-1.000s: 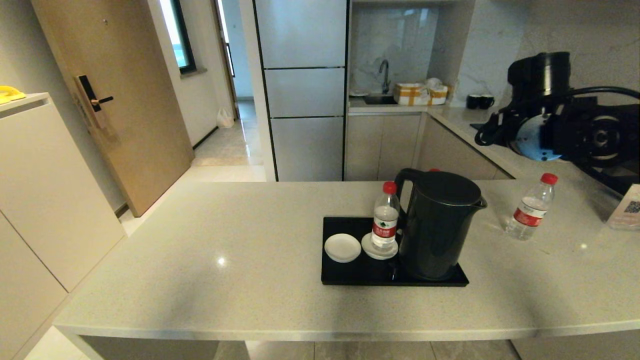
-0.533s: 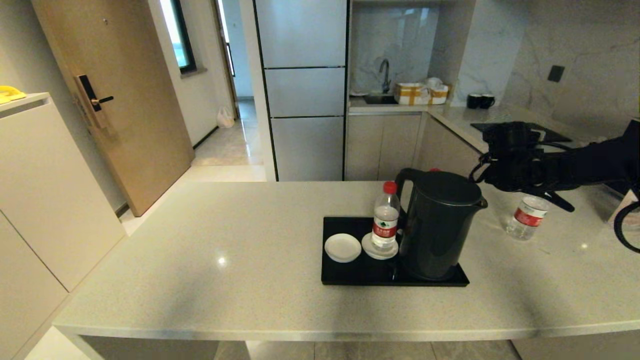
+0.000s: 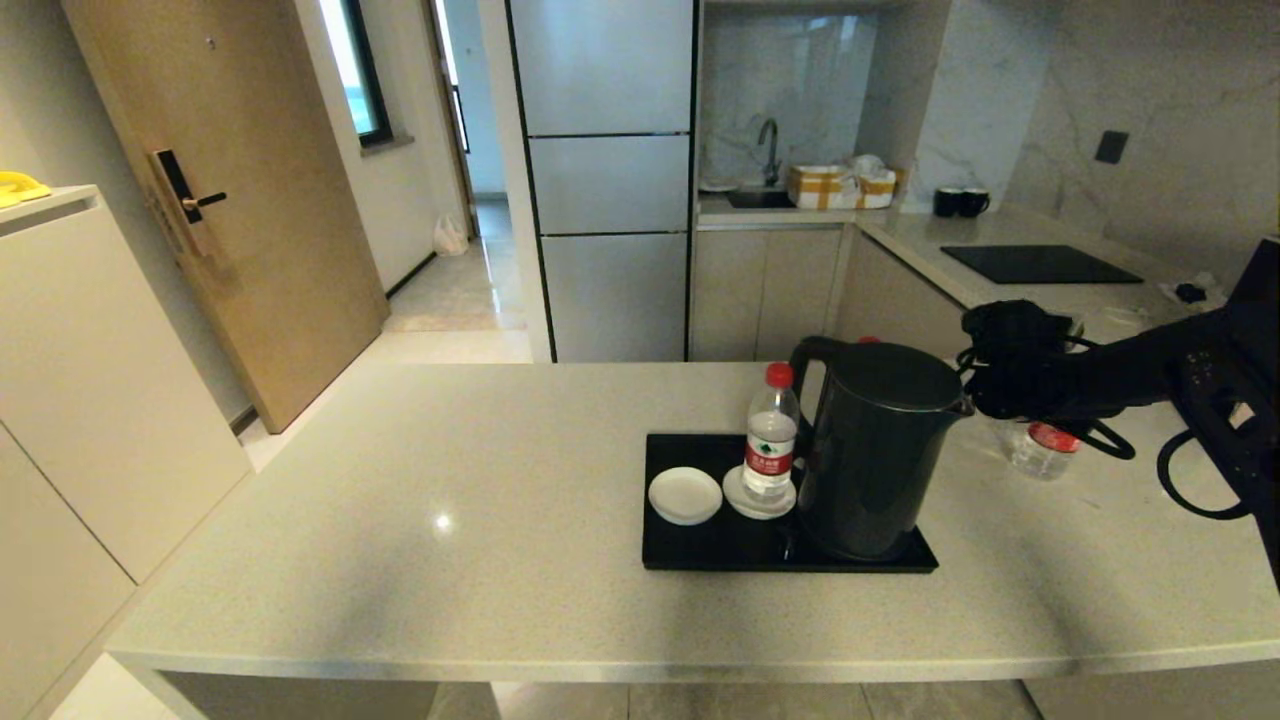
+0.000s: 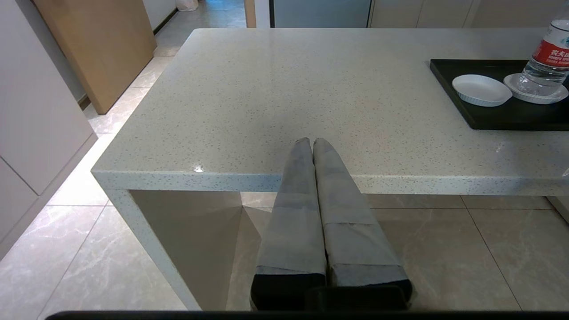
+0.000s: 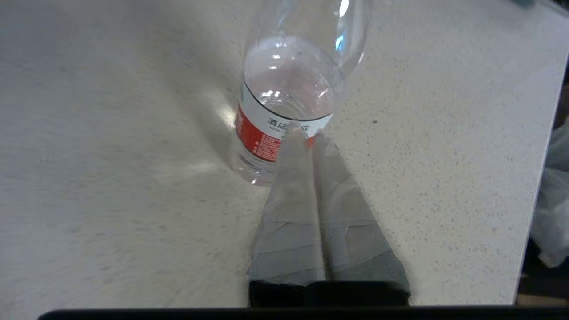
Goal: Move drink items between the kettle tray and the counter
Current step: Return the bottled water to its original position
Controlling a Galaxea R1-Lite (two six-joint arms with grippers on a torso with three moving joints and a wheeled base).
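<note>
Tray: kettle, bottle | right hand: closed, empty | left hand: closed

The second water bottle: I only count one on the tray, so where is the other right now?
In the head view the second water bottle stands on the counter, right of the kettle and off the tray, partly hidden behind the right gripper.

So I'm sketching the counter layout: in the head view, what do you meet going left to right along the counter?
Empty white coaster → bottle on the tray, standing on a second coaster → dark kettle → bottle on the counter, partly hidden behind the right gripper.
</note>
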